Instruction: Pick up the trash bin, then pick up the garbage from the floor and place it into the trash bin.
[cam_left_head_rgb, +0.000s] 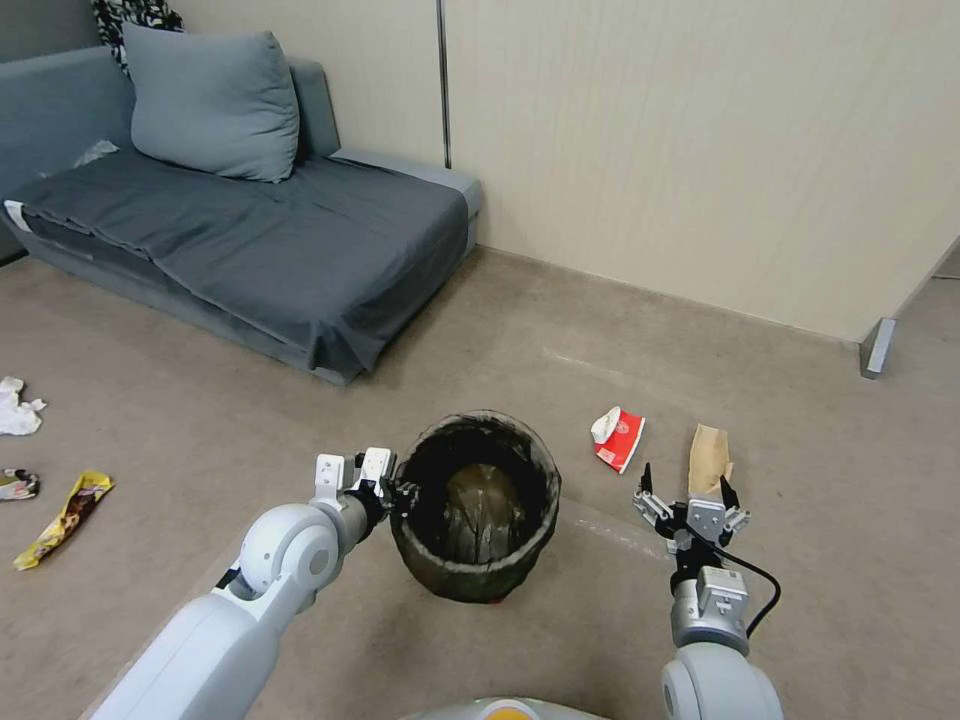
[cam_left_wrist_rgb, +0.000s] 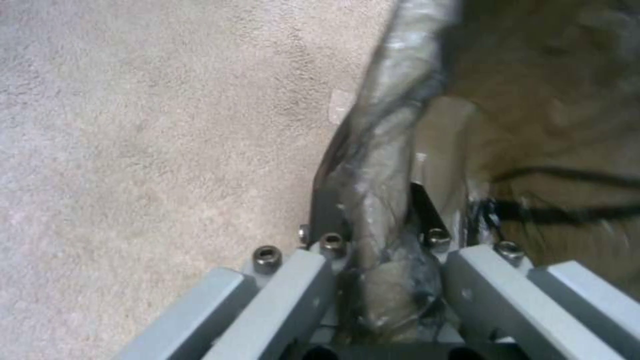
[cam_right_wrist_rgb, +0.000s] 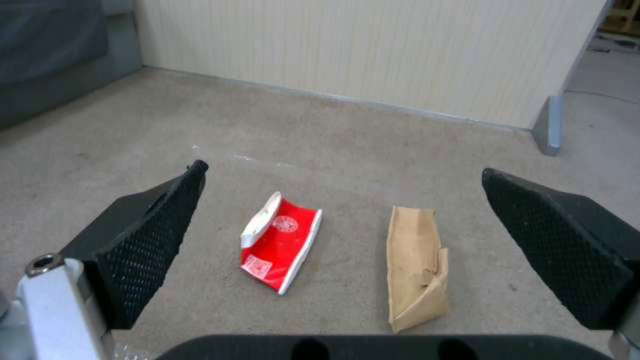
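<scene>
Beige carpet covers the floor (cam_left_head_rgb: 480, 330) we look down on, with a grey sofa (cam_left_head_rgb: 250, 230) against the pale wall on our left and a grey cushion (cam_left_head_rgb: 215, 105) propped at its back. Our left claw (cam_left_head_rgb: 392, 487) is clenched on the rim of the trash bin (cam_left_head_rgb: 475, 520), which sits straight ahead of us, its dark bag folded over the edge; in the left wrist view we see the bagged rim (cam_left_wrist_rgb: 383, 165) pinched between the metal fingers (cam_left_wrist_rgb: 327, 215), one finger outside the bin and one inside. Whether the bin touches the floor or hangs just above it, we cannot tell.

Our right claw (cam_left_head_rgb: 688, 487) hovers to the right of the bin with its fingers spread wide and nothing between them. Just beyond it on the carpet lie two pieces of garbage side by side but apart: a red-and-white carton (cam_left_head_rgb: 620, 438), crushed, nearer the bin, and a tan paper bag (cam_left_head_rgb: 709, 458), flattened, farther right. The right wrist view frames both between its black ribbed pads (cam_right_wrist_rgb: 147, 235), the carton (cam_right_wrist_rgb: 280, 247) and the paper bag (cam_right_wrist_rgb: 415, 267) lying lengthwise.

Far on our left, well apart from the bin, we see a yellow snack wrapper (cam_left_head_rgb: 65, 518), a small colourful wrapper (cam_left_head_rgb: 18, 484) and a crumpled white tissue (cam_left_head_rgb: 18, 408) on the carpet
</scene>
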